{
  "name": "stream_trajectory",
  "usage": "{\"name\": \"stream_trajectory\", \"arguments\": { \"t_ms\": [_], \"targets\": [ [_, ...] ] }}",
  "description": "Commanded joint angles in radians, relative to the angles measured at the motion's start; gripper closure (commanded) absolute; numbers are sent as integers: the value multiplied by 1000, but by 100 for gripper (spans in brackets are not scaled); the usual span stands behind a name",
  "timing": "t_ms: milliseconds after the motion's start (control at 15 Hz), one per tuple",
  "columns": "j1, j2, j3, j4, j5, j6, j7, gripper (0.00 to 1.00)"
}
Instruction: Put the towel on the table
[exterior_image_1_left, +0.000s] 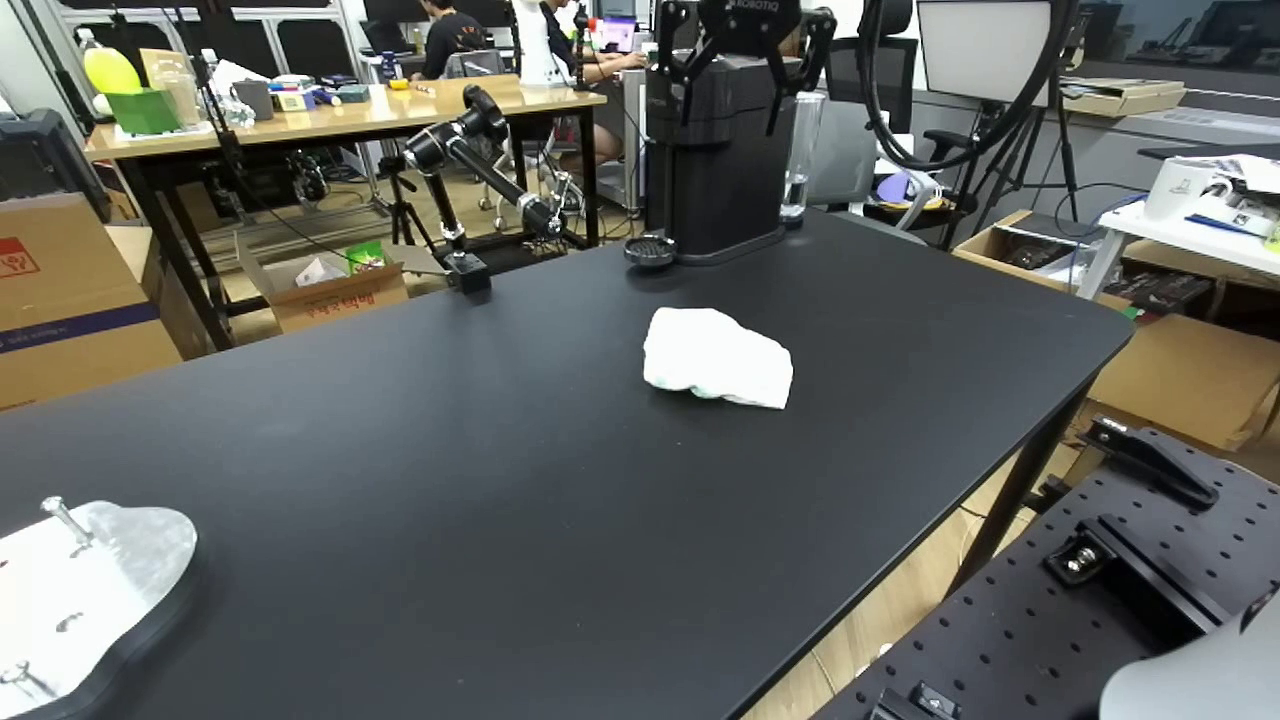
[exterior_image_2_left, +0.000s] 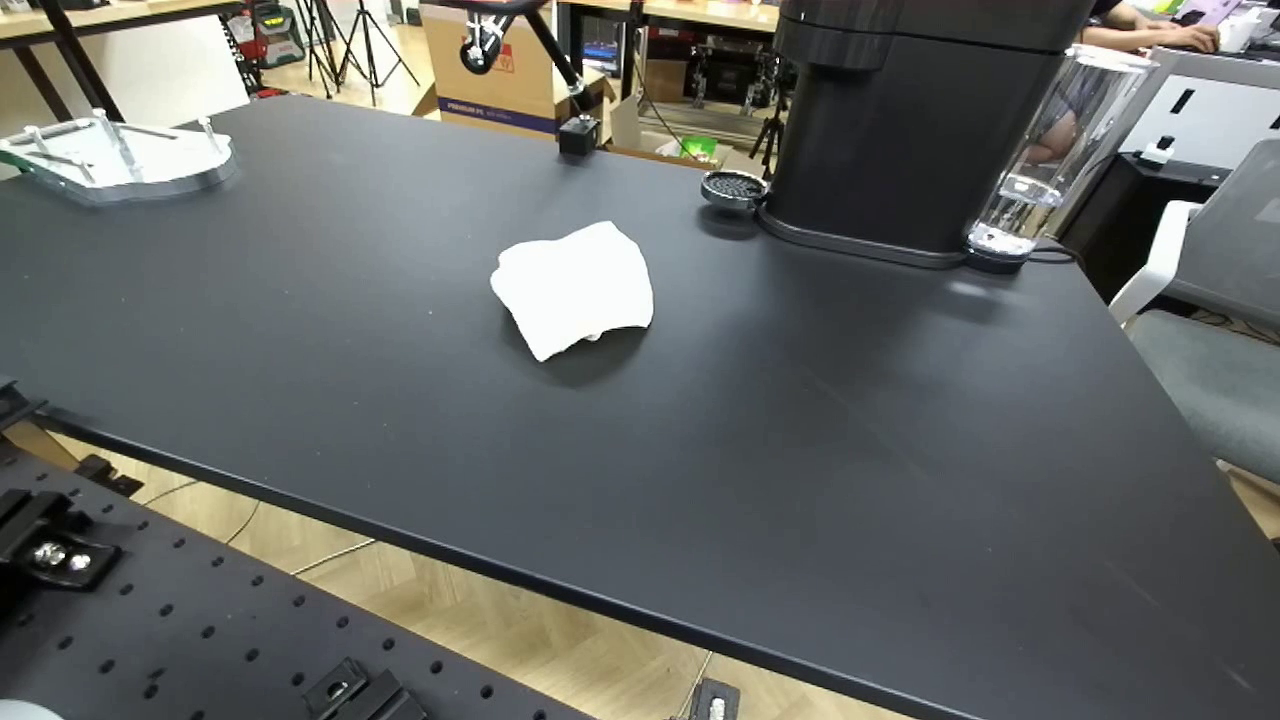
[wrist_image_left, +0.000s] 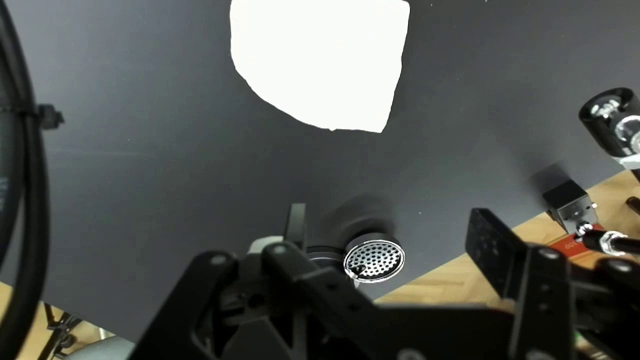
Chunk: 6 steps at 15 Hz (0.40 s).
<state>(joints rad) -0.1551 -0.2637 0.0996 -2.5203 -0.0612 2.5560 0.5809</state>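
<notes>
A white towel (exterior_image_1_left: 716, 358) lies folded on the black table (exterior_image_1_left: 480, 480). It also shows in an exterior view (exterior_image_2_left: 577, 288) and at the top of the wrist view (wrist_image_left: 320, 62), where its upper part is cut off by the frame edge. My gripper (exterior_image_1_left: 730, 105) hangs high above the table at the top of an exterior view, in front of the black machine. In the wrist view my gripper (wrist_image_left: 390, 225) has its two fingers wide apart with nothing between them. It is well apart from the towel.
A black machine (exterior_image_2_left: 900, 130) with a clear water tank (exterior_image_2_left: 1030, 160) stands at the table's far side. A round metal drip grate (wrist_image_left: 375, 260) juts from its base. A black clamp arm (exterior_image_1_left: 470, 160) is fixed to the table edge. A whitish plate with pegs (exterior_image_1_left: 110, 570) lies on the table.
</notes>
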Motion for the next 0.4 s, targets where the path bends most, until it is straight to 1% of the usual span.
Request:
{"name": "stream_trajectory", "arguments": {
  "t_ms": [0,200,267,333],
  "targets": [
    [-2,-86,21,31,-18,-101,119,0],
    [24,-149,20,56,34,-198,117,0],
    [14,-107,13,38,11,-135,84,0],
    [17,-124,15,41,16,-148,82,0]
  ]
}}
